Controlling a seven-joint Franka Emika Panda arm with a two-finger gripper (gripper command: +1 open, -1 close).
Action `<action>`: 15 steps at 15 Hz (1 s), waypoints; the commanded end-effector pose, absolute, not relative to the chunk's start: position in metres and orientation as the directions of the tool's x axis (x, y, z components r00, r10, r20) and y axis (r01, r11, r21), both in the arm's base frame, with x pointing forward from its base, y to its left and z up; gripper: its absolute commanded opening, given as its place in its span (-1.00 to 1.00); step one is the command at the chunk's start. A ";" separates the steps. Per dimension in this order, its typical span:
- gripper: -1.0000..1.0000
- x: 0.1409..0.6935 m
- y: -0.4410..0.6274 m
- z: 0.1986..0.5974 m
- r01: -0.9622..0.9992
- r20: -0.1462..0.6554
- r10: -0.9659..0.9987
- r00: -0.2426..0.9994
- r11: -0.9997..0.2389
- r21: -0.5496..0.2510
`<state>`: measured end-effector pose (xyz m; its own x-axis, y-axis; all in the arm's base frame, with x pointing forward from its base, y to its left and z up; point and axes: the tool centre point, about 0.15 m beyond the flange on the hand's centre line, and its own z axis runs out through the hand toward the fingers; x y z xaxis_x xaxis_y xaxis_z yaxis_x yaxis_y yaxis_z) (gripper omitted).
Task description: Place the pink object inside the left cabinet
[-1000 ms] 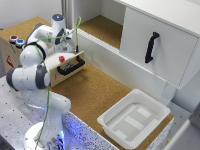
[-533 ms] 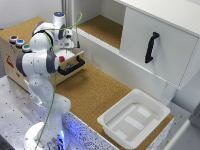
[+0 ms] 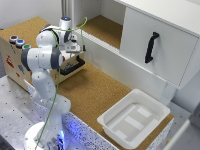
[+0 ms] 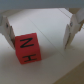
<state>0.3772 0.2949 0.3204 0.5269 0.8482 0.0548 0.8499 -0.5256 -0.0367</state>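
Left cabinet [image 3: 107, 27]: large open white-walled section with a brown cork floor, at the back of the exterior view, beside the section closed by a white door [image 3: 157, 47] carrying a black handle [image 3: 151, 47]. Cork worktop [image 3: 95, 92]: runs in front of the cabinets across the middle of the scene. Franka Panda arm [image 3: 42, 62]: white, mounted at the exterior view's left, folded over the wooden drawer box [image 3: 22, 55]. Wooden drawer box: stands on the worktop's left end, black handle [image 3: 72, 66] on its front, coloured round buttons [image 3: 17, 41] on top. White plastic tray [image 3: 134, 119]: rectangular, on the worktop at the exterior view's lower right, well apart from the arm. Gripper [image 4: 42, 31]: fingers [image 4: 75, 27] spread wide and holding nothing, one on each side of a pale surface. Pink object [image 4: 26, 49]: a pinkish-red cube with black letters on its face, resting on that pale surface between the fingers, close against one of them and clear of the other; whether it touches the near finger cannot be told. The cube is not inside the left cabinet.
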 end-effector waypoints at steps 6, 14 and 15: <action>-1.00 0.342 0.291 0.321 0.810 0.004 0.811 0.586 -0.585 0.044; -1.00 0.362 0.289 0.380 0.638 0.174 0.648 0.742 -0.761 0.113; -1.00 0.374 0.288 0.396 0.588 0.230 0.600 0.766 -0.799 0.127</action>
